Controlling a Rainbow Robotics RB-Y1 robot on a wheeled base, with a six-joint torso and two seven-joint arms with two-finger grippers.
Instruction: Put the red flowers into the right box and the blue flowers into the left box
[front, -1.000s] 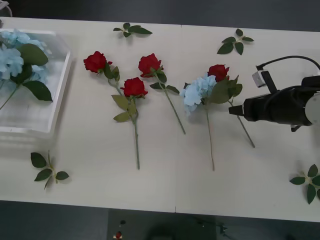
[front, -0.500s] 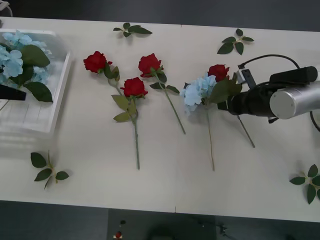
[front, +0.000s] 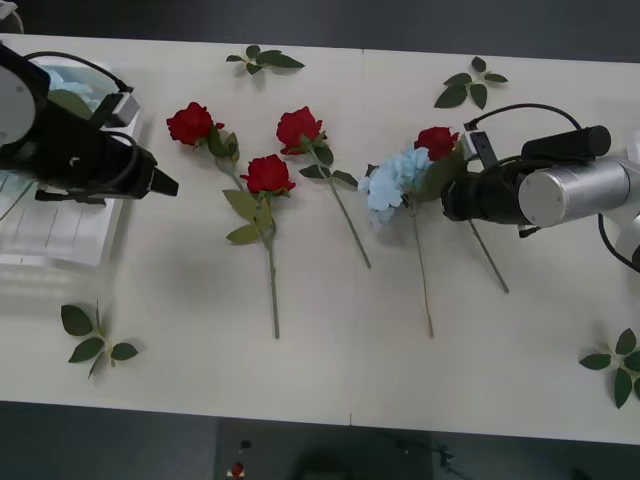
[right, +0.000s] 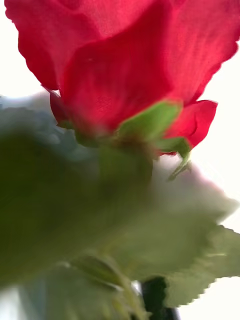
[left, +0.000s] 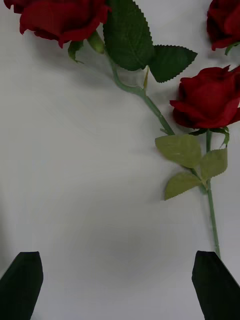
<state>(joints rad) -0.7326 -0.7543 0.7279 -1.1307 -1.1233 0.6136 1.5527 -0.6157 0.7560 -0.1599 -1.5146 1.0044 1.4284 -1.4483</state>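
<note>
my right pincer (front: 447, 197) is at the rightmost red rose (front: 436, 142) beside the blue flower (front: 395, 181) on the surface (front: 330, 350); i can't tell its grip. my left pincer (left: 120, 285) hangs spread wide beside the left box (front: 60, 235).

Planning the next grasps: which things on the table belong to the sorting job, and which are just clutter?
Job: four red flowers; blue flowers on the table; left box; left gripper; right gripper.
Clutter: loose leaf sprigs.
</note>
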